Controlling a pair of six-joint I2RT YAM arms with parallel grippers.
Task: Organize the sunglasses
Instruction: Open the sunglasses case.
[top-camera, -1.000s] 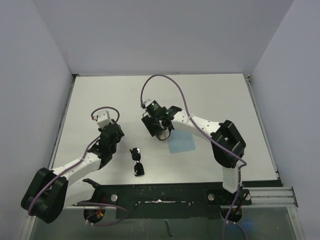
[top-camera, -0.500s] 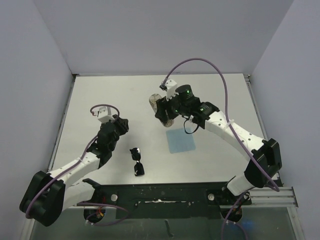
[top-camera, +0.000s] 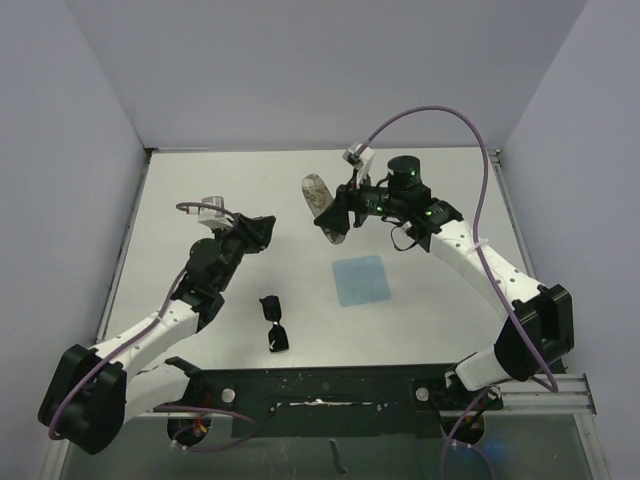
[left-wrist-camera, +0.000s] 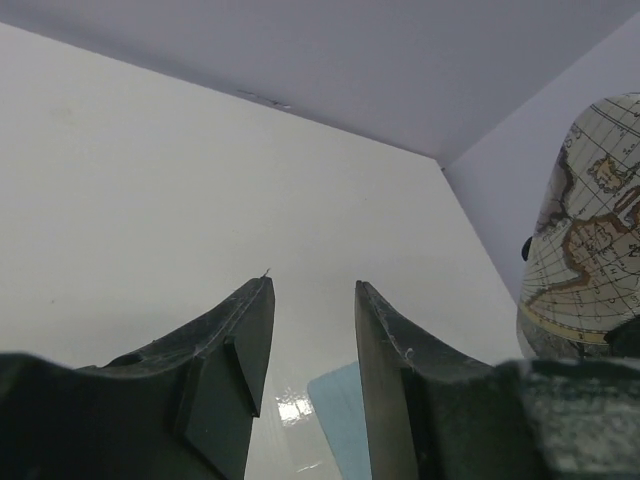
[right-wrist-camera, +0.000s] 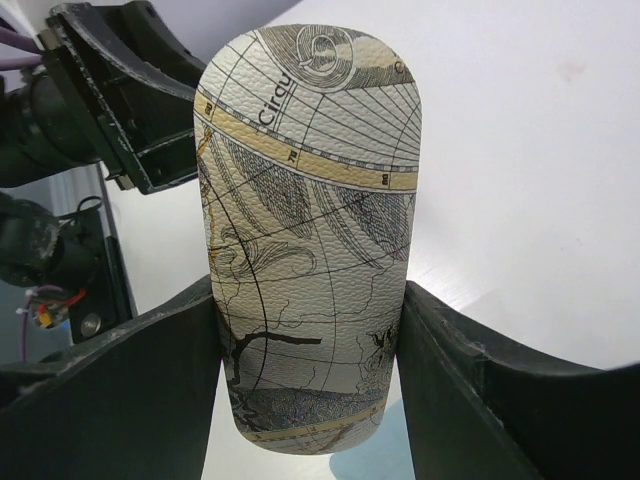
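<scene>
The black sunglasses (top-camera: 274, 323) lie on the table near the front, between the two arms. My right gripper (top-camera: 338, 212) is shut on the oval beige-grey map-patterned case (top-camera: 322, 204) and holds it up above the table's middle; the case fills the right wrist view (right-wrist-camera: 310, 230) between the two fingers. My left gripper (top-camera: 266, 226) is open and empty, raised and pointing toward the case, which shows at the right edge of the left wrist view (left-wrist-camera: 590, 240). The sunglasses are out of both wrist views.
A light blue square cloth (top-camera: 362, 279) lies flat on the table right of the sunglasses; a corner shows between the left fingers (left-wrist-camera: 335, 405). White walls enclose the table on three sides. A black rail (top-camera: 330, 385) runs along the front edge.
My right arm lifted the case off the table and swung it up and back. My left gripper rose and turned toward the case. The sunglasses and cloth stayed put.
</scene>
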